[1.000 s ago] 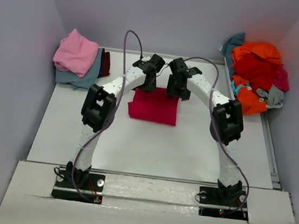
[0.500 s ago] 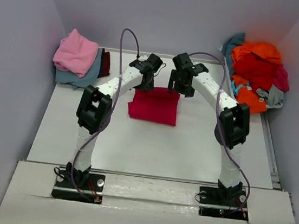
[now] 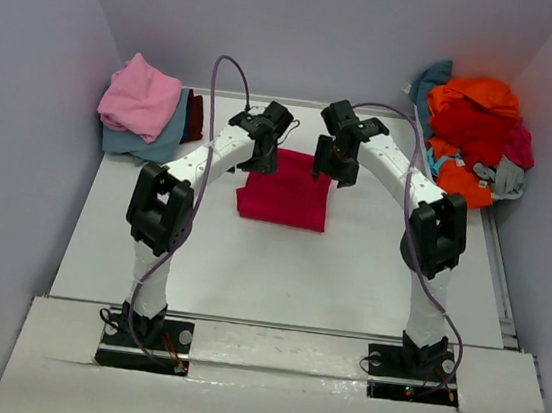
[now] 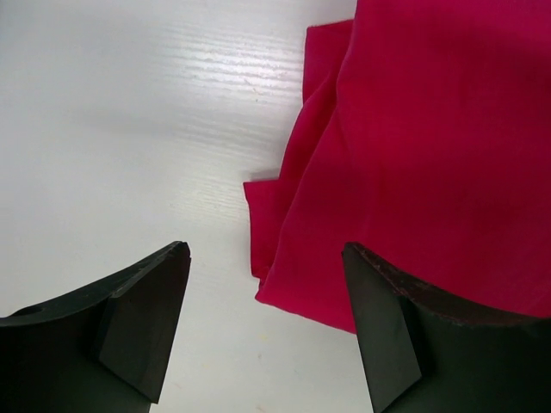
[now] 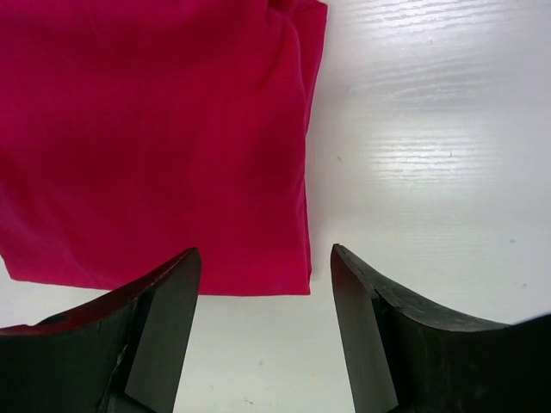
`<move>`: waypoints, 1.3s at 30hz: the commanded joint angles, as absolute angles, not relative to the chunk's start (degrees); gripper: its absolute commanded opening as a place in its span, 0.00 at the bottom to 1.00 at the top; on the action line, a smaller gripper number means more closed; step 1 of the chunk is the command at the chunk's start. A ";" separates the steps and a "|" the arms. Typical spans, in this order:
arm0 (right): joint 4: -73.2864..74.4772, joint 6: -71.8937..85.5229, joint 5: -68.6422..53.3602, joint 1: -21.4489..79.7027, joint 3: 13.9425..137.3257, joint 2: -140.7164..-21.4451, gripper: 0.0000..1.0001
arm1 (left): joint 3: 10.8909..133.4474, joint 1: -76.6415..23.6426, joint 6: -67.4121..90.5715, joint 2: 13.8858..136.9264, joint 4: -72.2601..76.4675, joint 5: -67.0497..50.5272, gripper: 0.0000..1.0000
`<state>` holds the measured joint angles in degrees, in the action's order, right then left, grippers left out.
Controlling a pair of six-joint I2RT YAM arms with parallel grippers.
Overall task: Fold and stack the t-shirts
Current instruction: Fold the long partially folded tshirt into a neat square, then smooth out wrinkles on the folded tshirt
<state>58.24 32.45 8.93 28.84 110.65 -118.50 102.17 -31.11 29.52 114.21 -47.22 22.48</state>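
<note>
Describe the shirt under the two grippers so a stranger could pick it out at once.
On the white table, look to the far middle, under the left gripper and right gripper. A magenta-red t-shirt lies there, folded into a flat rectangle. Unlike the pink-topped stack far left and the rumpled orange heap far right, it lies alone.

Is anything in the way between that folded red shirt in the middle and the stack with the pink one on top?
Nothing visible. The table between the folded red shirt and the pink-topped stack is bare; only the robot's own left arm hangs above that stretch.
</note>
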 commanded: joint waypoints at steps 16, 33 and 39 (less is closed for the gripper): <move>58.98 31.03 2.64 29.00 115.31 -125.69 0.67 | 102.57 -30.85 29.00 120.32 -46.59 15.65 0.86; 57.66 30.85 0.44 29.00 110.13 -131.03 0.67 | 95.98 -29.00 30.32 120.76 -44.03 9.76 0.86; 54.85 31.55 -2.46 29.00 106.44 -133.24 0.66 | 93.52 -29.00 31.46 120.32 -43.16 9.58 0.86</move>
<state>56.97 31.57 -0.16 28.77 109.36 -131.22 95.72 -29.36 30.52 122.08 -42.28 9.87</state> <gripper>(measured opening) 0.664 0.855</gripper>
